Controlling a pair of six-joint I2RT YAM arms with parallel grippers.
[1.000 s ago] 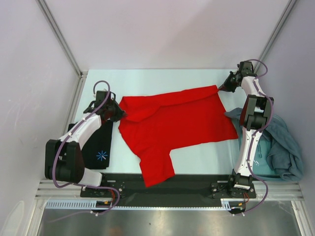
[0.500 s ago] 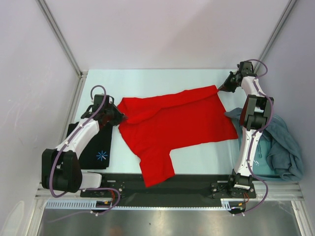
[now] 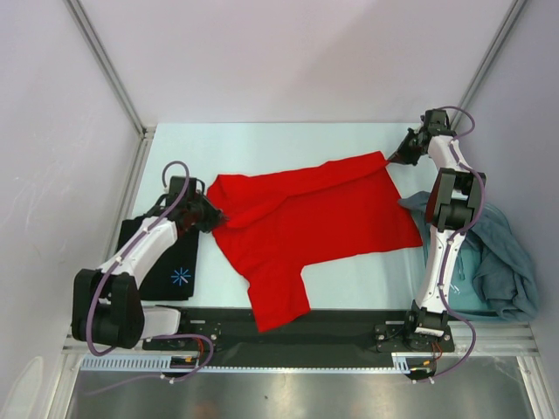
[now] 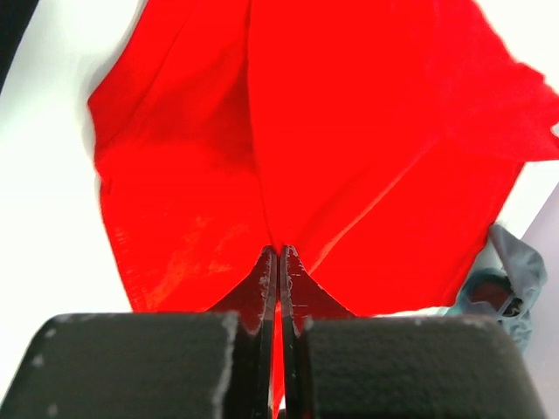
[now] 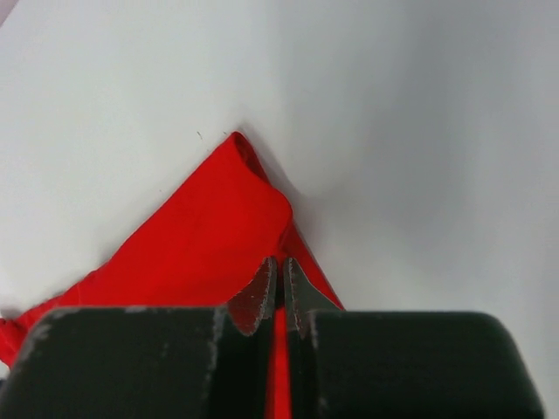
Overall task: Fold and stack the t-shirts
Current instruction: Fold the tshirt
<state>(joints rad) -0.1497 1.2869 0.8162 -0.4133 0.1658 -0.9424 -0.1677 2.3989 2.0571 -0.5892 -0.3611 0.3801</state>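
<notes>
The left hand [image 3: 212,218] has slid a little toward 6 o'clock over the worktop [image 3: 262,144] since a second ago, drawing the 9 o'clock edge of the red t-shirt [image 3: 323,218] with it. The right arm has not shifted. The red t-shirt lies spread across the middle of the worktop, with one sleeve reaching toward 6 o'clock. A rumpled heap of teal-grey t-shirts [image 3: 502,262] sits at 4 o'clock, partly behind the right arm. The black t-shirt [image 3: 166,257] lies at 8 o'clock under the left arm, its small starburst print [image 3: 181,276] facing up. The left hand is pinched tight on a fold of red cloth at the shirt's 9 o'clock edge. The right hand [image 3: 393,157], at 1 o'clock, nips the shirt's far corner between nearly closed jaws.
</notes>
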